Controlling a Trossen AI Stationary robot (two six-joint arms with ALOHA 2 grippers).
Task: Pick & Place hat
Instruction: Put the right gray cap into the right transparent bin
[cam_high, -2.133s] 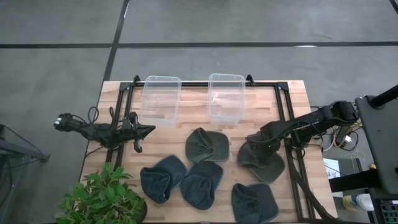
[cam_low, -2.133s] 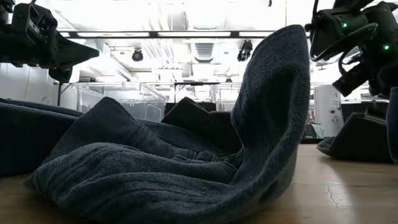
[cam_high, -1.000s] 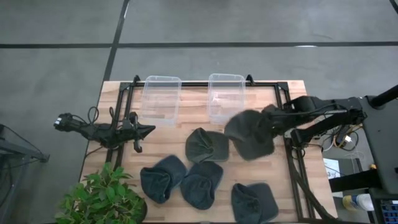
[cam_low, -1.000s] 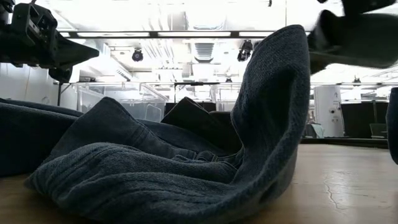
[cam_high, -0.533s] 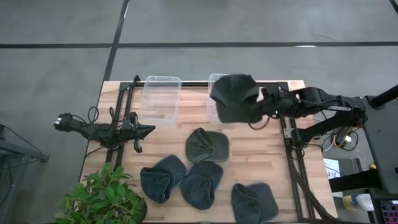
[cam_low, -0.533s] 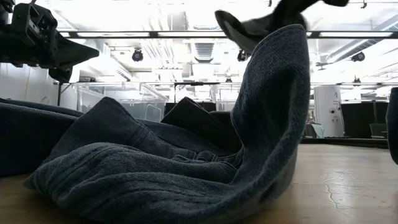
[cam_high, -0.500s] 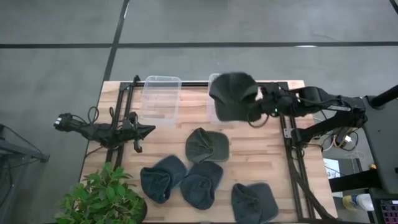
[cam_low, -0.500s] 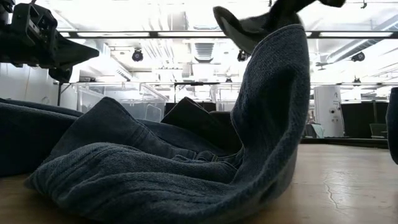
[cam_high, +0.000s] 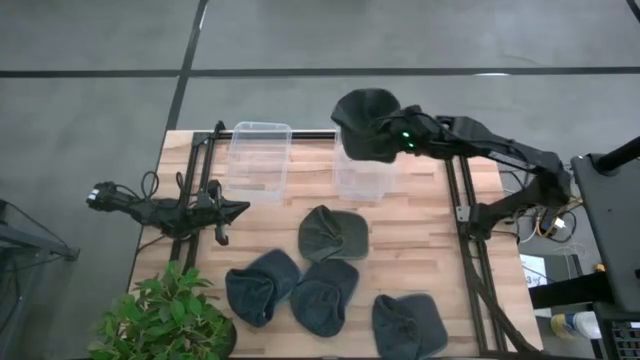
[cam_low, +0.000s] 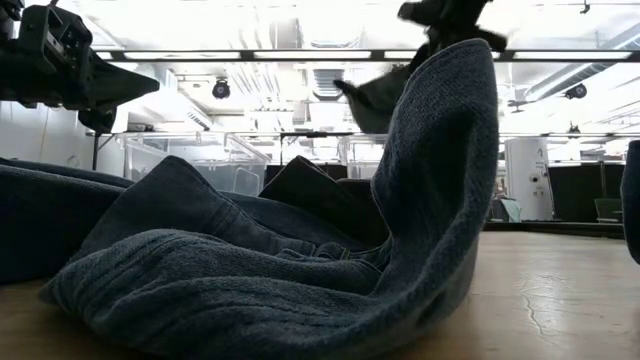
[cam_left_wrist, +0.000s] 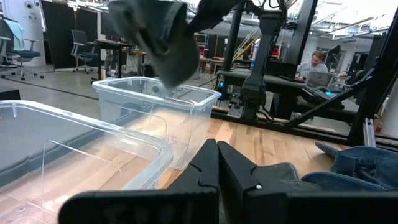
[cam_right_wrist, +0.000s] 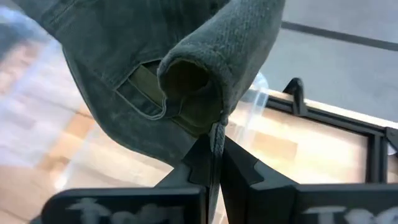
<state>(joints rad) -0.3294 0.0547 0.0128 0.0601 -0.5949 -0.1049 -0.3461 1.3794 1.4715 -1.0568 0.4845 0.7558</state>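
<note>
My right gripper (cam_high: 407, 138) is shut on a grey-green hat (cam_high: 366, 125) and holds it in the air over the far end of the right clear bin (cam_high: 363, 172). The hat also shows in the low view (cam_low: 373, 100), in the left wrist view (cam_left_wrist: 155, 37) and in the right wrist view (cam_right_wrist: 155, 62). An olive hat (cam_high: 333, 233) and three dark blue hats (cam_high: 262, 285) (cam_high: 325, 295) (cam_high: 408, 325) lie on the table. My left gripper (cam_high: 240, 208) waits shut, low over the table's left side (cam_left_wrist: 217, 168). My right gripper pinches a rolled fold at the hat's rim (cam_right_wrist: 216, 132) between its two fingers, beside the back opening with its strap (cam_right_wrist: 146, 84). The arm reaches in from the table's right. The hat is lifted clear and hangs loose past the fingers, above the bin.
A second clear bin (cam_high: 260, 160) stands left of the first, both at the table's far side. A potted plant (cam_high: 165, 318) sits at the near left corner. A black frame (cam_high: 462, 215) runs along the table's right side. A person (cam_left_wrist: 314, 62) sits beyond the table.
My right gripper has stayed shut on the hat and carried it up from the table's right middle toward the far edge and leftward, until it is over the right bin's far end. The hat has swung and bunched as it went. The left arm has kept still.
</note>
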